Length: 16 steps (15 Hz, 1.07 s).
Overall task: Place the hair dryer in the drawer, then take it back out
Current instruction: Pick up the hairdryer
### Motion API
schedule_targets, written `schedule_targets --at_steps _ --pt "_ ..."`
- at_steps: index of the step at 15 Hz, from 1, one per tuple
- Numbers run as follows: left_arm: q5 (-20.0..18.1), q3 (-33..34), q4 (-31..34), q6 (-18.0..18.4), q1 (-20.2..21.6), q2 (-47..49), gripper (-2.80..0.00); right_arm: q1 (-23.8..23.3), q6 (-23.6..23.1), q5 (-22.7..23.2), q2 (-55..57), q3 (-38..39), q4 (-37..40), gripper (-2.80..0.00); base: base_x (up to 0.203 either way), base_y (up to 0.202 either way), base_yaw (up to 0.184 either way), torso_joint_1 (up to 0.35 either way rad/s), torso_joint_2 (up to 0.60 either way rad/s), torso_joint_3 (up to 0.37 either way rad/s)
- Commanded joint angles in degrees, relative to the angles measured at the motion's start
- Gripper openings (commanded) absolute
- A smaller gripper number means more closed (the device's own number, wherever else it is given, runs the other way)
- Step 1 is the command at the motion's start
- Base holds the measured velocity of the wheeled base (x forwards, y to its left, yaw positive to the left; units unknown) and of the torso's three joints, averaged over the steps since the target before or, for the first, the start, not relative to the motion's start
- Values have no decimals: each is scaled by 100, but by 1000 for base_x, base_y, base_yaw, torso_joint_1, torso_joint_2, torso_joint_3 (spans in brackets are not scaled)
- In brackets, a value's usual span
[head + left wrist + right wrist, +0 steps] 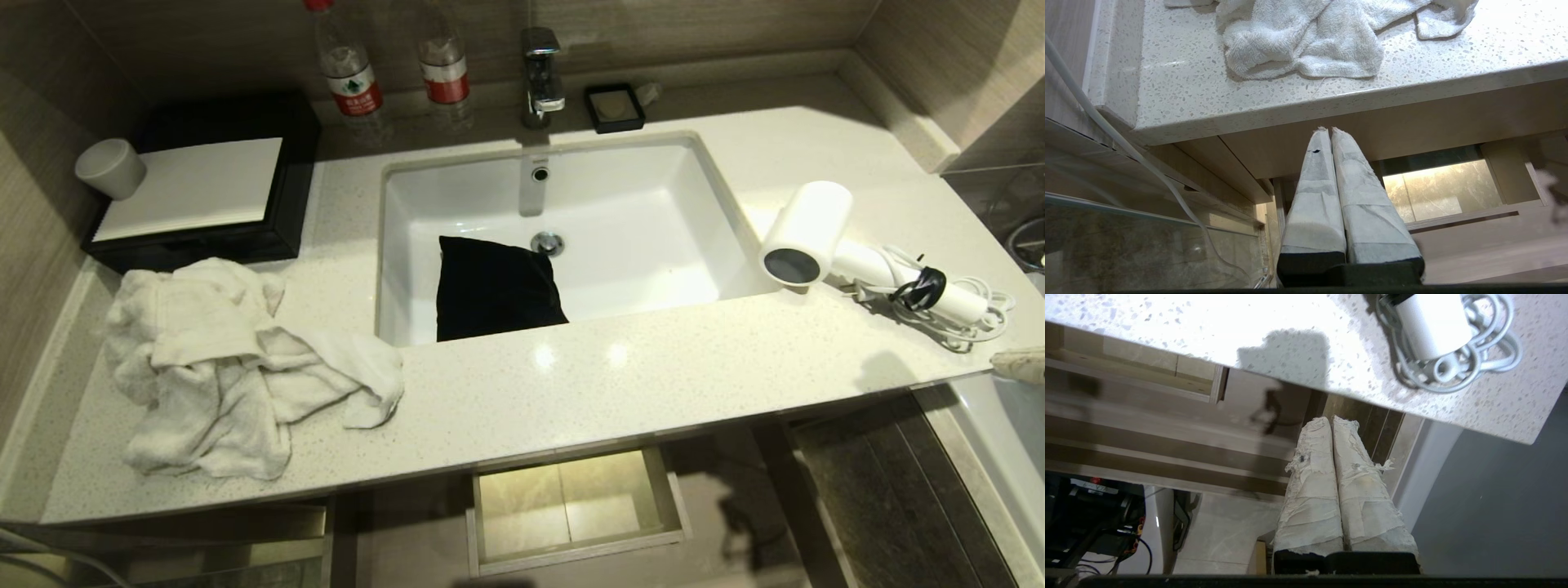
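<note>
The white hair dryer lies on the counter to the right of the sink, with its round grey end facing the front. Its handle and tied white cord trail toward the right edge. The handle end and cord also show in the right wrist view. Below the counter the light wood drawer stands pulled out and holds nothing. My right gripper is shut and empty at the counter's front right corner, just short of the cord; its taped fingers sit below the counter edge. My left gripper is shut and empty, low under the counter's left front, left of the drawer.
A crumpled white towel lies on the left of the counter. A black pouch sits in the white sink. At the back stand a black box, a cup, two bottles, a faucet and a soap dish.
</note>
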Motion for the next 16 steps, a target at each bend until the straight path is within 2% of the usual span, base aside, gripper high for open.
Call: schedule_targets --at_steps 1,2,3,4,5,7,8,9,11,13,16 --pt "0 9 -1 0 0 0 -280 -200 -187 326 611 -491 36 -280 0 0 0 0 0 0" --pt "0 9 -1 0 0 0 -280 -216 -281 540 972 -800 61 -280 0 0 0 0 0 0" --pt "0 9 -1 0 0 0 -280 -232 -509 970 1267 -1146 103 -280 0 0 0 0 0 0" --pt "0 9 -1 0 0 0 -280 -280 -898 1405 1522 -1349 158 -280 0 0 0 0 0 0" --pt "0 9 -1 0 0 -7 -280 -409 -1269 1651 1804 -1586 256 -280 0 0 0 0 0 0" --pt "0 9 -1 0 0 0 -280 -609 -1853 1889 2215 -2013 672 -280 0 0 0 0 0 0" --pt "0 9 -1 0 0 -8 -280 -673 -1952 1947 2402 -2165 780 -280 0 0 0 0 0 0" --pt "0 6 -1 0 0 0 -280 -705 -2039 1978 2573 -2352 836 0 0 0 0 0 0 0" --pt "0 9 -1 0 0 0 -280 -793 -2255 1976 2805 -2705 902 0 0 0 0 0 0 0" --pt "0 9 -1 0 0 0 -280 -841 -2284 1995 2928 -3067 1250 0 0 0 0 0 0 0" --pt "0 9 -1 0 0 0 -280 -842 -2293 2065 2871 -3202 1501 0 0 0 0 0 0 0"
